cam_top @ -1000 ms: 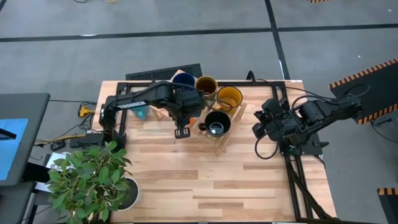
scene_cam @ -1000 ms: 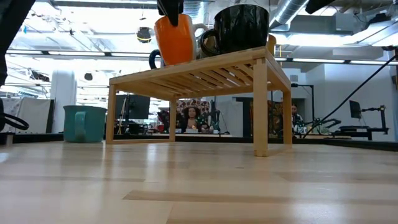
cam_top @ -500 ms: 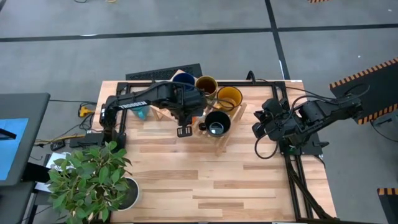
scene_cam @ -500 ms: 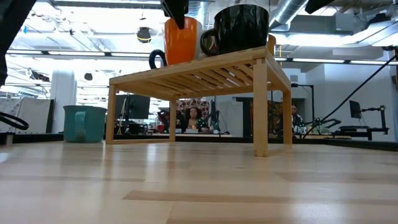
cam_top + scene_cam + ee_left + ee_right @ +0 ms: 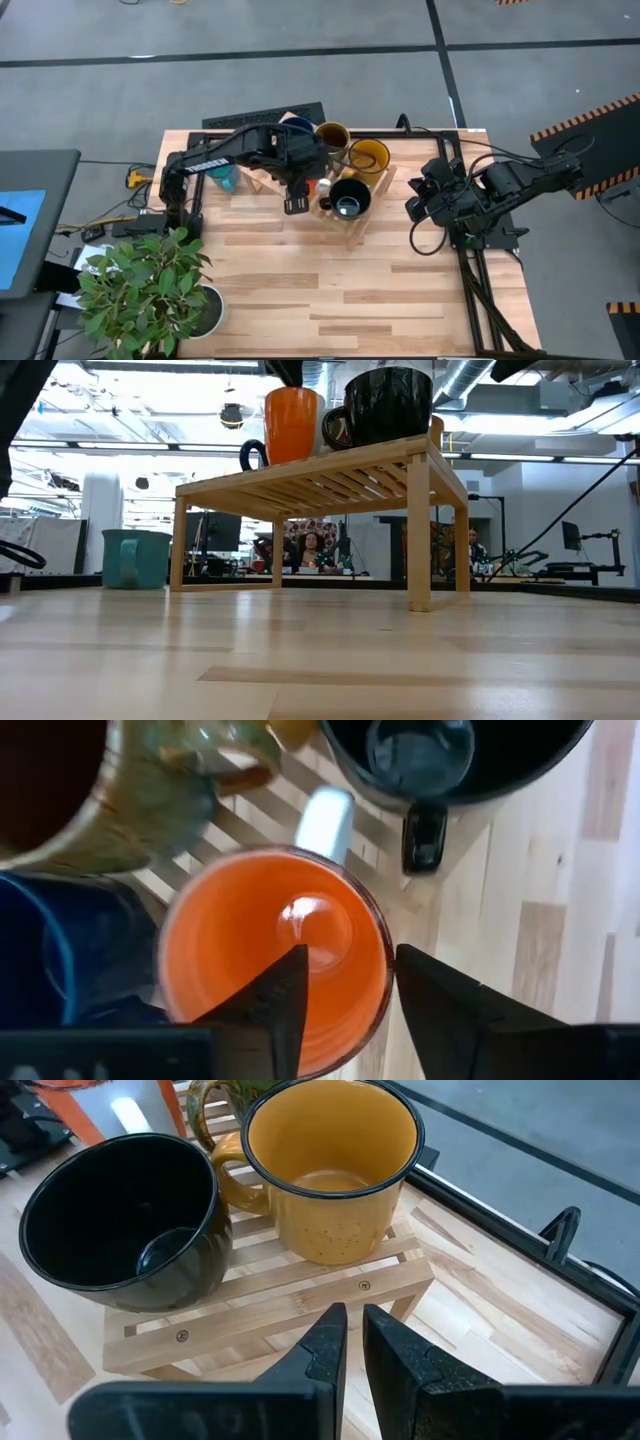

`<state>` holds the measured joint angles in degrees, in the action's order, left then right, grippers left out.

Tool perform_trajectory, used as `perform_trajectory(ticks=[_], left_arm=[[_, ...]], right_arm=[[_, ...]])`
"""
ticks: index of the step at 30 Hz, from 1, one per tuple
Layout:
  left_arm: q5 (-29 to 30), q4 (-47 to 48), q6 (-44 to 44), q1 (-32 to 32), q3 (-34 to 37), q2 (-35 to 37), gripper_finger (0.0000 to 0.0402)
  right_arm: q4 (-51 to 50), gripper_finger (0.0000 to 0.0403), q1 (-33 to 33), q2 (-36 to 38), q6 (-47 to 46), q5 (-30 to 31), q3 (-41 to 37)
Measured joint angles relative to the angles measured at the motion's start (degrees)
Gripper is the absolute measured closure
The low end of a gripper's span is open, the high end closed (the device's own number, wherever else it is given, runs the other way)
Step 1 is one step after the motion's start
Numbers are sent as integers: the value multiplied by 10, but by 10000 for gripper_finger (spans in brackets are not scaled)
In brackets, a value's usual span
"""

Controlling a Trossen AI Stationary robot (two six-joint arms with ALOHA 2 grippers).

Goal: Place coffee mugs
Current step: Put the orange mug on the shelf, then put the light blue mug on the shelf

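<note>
An orange mug (image 5: 292,425) stands upright on its base on the near left part of a wooden rack (image 5: 330,480), next to the black mug (image 5: 388,405). My left gripper (image 5: 350,980) hovers over it and is open. One finger (image 5: 285,1000) is above the mug's mouth and the other (image 5: 440,1010) is outside its wall. The yellow mug (image 5: 330,1170), the brown-olive mug (image 5: 331,136) and the dark blue mug (image 5: 295,127) stand farther back on the rack. The teal mug (image 5: 135,558) stands on the table left of the rack. My right gripper (image 5: 355,1345) is slightly open and empty, right of the rack.
A leafy plant (image 5: 150,285) in a white pot (image 5: 205,310) stands at the table's near left corner. Bare wooden tabletop (image 5: 360,290) lies near of the rack. Black frame rails (image 5: 470,270) and cables run along the table's right edge.
The orange mug, tilted in my left gripper a second ago, has come upright and now stands on the rack beside the black mug. My left gripper has risen from the mug's mouth and drawn a little toward the table's far edge.
</note>
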<state>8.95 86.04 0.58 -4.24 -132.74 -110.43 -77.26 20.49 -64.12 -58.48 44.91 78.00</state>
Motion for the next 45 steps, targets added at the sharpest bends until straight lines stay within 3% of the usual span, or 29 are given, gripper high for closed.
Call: perform_trajectory(ticks=[6, 11, 17, 21, 25, 29, 32, 38, 42, 45], left_arm=[[-5, 8, -5, -11, -19, 14, 236], [12, 16, -84, -30, -20, 69, 232], [155, 7, -129, -22, 1, 166, 232], [218, -29, -170, -20, 117, 263, 232], [232, -95, -223, -20, 317, 376, 232], [189, -127, -274, -42, 519, 476, 232], [134, -134, -302, -87, 629, 526, 232], [65, -136, -154, -162, 749, 558, 232], [67, -136, -36, -191, 794, 541, 232], [107, -148, 33, -205, 820, 522, 232]], right_arm=[[0, 340, 0, 0, 0, 0, 0], [0, 340, 0, 0, 0, 1, 0], [0, 340, 0, 0, -1, 1, 0], [-1, 340, 0, 0, -1, 2, 0], [-1, 340, 0, 0, -1, 2, 0], [-1, 340, 0, 0, -1, 2, 0], [-1, 340, 0, 0, 0, 2, 0], [-1, 340, 0, 0, 0, 2, 0], [-1, 340, 0, 0, 0, 2, 0], [-1, 340, 0, 0, 0, 2, 0]])
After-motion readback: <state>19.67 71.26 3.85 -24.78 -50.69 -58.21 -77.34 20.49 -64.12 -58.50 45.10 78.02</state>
